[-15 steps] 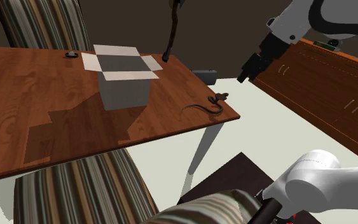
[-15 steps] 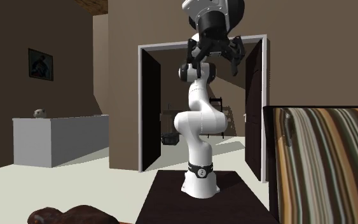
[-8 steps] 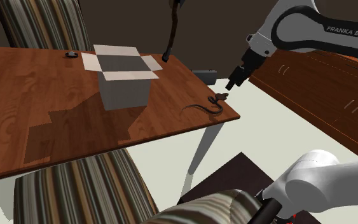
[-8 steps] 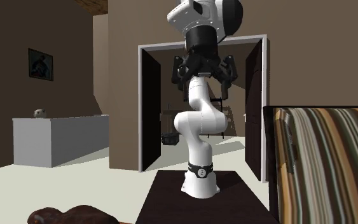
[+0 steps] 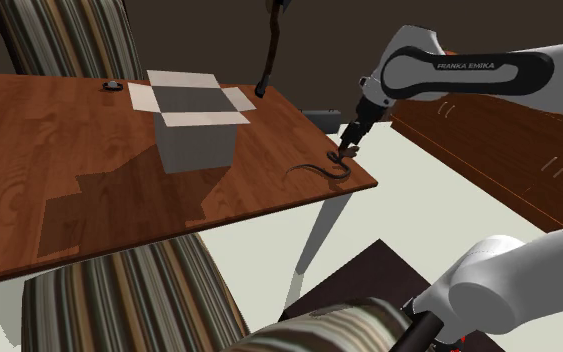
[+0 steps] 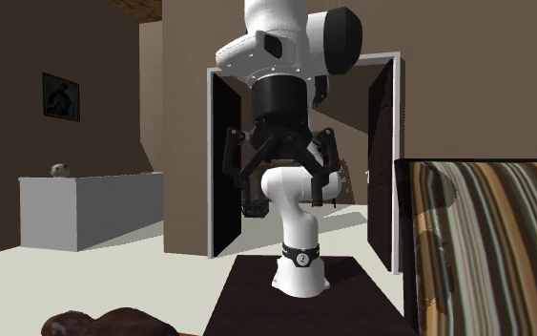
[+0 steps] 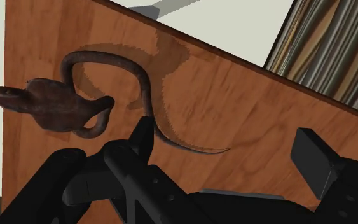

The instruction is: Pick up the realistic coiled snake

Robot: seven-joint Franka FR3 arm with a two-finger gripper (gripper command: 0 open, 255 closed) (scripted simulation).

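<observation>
Nearest in the shoulder view stands a chair upholstered in brown and cream stripes (image 5: 129,300), and at the lower right the white arm (image 5: 499,290) rises from its dark box stand (image 5: 369,272). Past the chair spreads the reddish-brown wooden counter (image 5: 59,200), carried at its corner by a white leg (image 5: 324,228). The dark brown snake (image 5: 333,165) lies flat on the counter at that corner, toward the shoulder view's right. It is close to the edge and well apart from the white box with open flaps (image 5: 194,125) standing farther in. The all-black two-finger tool (image 5: 349,143) hangs just over the snake's thick end, pointing down; whether it touches cannot be told. In the wrist view the tool (image 7: 228,149) is released, its fingers (image 7: 316,159) spread wide and clasping nothing. There the snake's (image 7: 56,105) thick, bunched front lies outside one finger, while its thin tail loops round and trails into the gap between the two. The second exterior view shows the tool (image 6: 285,196) from the front, jaws splayed apart. Farther along the counter a small dark object (image 5: 112,87) rests near the far edge, and beyond it is a second striped chair (image 5: 69,40). On the shoulder view's right a brown wooden dresser (image 5: 509,150) stands across the pale floor (image 5: 399,190).
</observation>
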